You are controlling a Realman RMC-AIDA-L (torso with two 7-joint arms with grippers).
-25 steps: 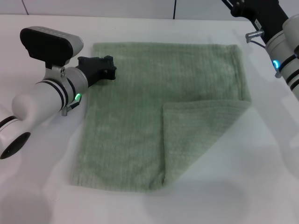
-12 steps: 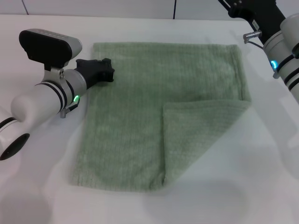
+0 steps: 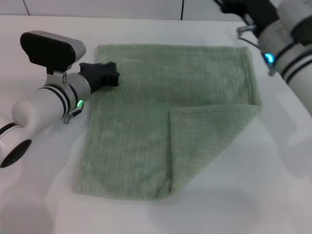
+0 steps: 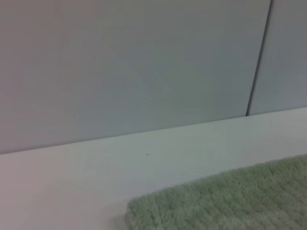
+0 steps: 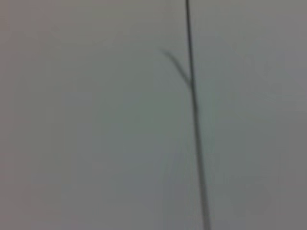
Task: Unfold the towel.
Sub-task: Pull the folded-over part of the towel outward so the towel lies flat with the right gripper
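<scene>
The pale sage-green towel lies flat on the white table. Its near right corner is folded over as a triangular flap. My left gripper lies low at the towel's left edge, near the far left corner, pointing right. The left wrist view shows the towel's far edge close by. My right gripper is raised above the towel's far right corner, mostly cut off by the frame edge. The right wrist view shows only the grey wall.
A grey panelled wall with a dark seam stands behind the table. My right forearm hangs over the table's far right side. White table surface surrounds the towel on all sides.
My right arm has swung left, toward the towel's far right corner. My left gripper drew back slightly to the left. The towel has not moved.
</scene>
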